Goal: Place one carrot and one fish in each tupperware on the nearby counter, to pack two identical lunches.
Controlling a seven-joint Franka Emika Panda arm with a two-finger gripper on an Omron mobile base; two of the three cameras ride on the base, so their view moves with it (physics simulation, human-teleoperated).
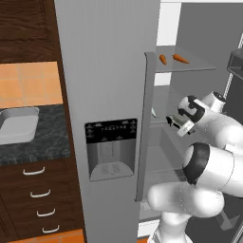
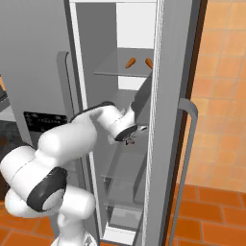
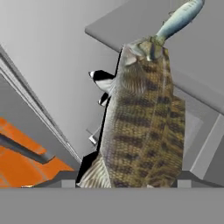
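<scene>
– Kitchen layout first: what stands where?
– On the left, a dark marbled stone counter point(image 1: 47, 137) over brown drawers carries a shallow pale grey-white tupperware tray point(image 1: 19, 124). Beside it stands a tall grey fridge point(image 1: 107, 71) with its right door open, and the white arm reaches inside.
– And the food?
– Two small bright-orange carrots point(image 1: 163, 59) point(image 1: 180, 58) lie near each other on the upper fridge shelf point(image 1: 199, 66). Lower down, at the end effector point(image 1: 172, 121), a broad brown-and-olive banded fish point(image 3: 140, 131) sits right between the two dark finger tips point(image 3: 183, 183). A slim silver-blue fish point(image 3: 181, 17) lies beyond its far end, on a grey shelf.
– Is the banded fish gripped?
– Yes. The jaws stand wide on either side of it and hold it.
</scene>
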